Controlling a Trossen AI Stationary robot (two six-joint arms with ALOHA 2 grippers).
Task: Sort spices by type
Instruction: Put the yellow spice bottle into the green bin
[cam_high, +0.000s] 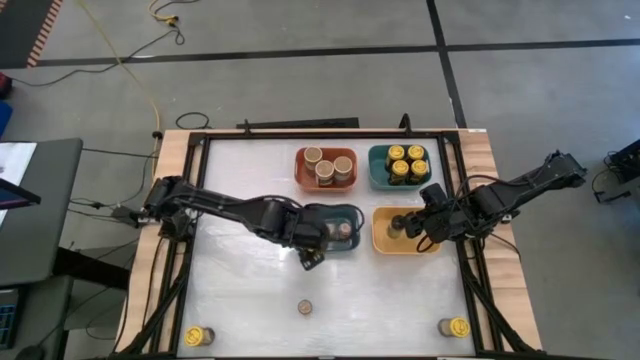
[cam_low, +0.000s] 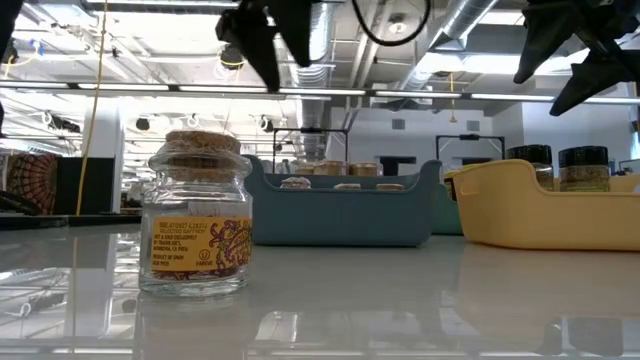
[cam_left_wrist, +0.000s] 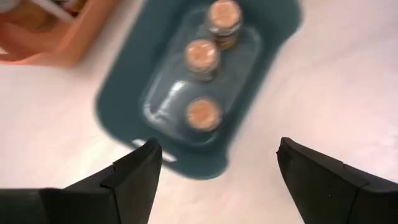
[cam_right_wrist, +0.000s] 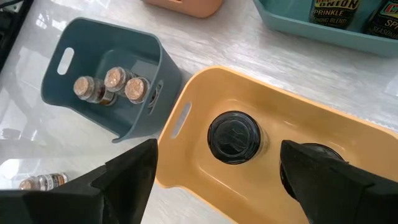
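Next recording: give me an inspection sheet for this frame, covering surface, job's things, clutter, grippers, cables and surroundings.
Surface: white table, glossy, mostly bare at the front.
Job's things: three tan-lid jars in the orange bin; four yellow-lid jars in the teal bin; three cork-top jars in the blue bin; two dark-lid jars in the yellow bin. Loose: one cork jar, two yellow-lid jars.
Clutter: nothing seen.
Grippers: left gripper open, empty, beside the blue bin; right gripper open, empty, over the yellow bin.
Cables: yellow cable on the floor.
Surroundings: desk left of the table.
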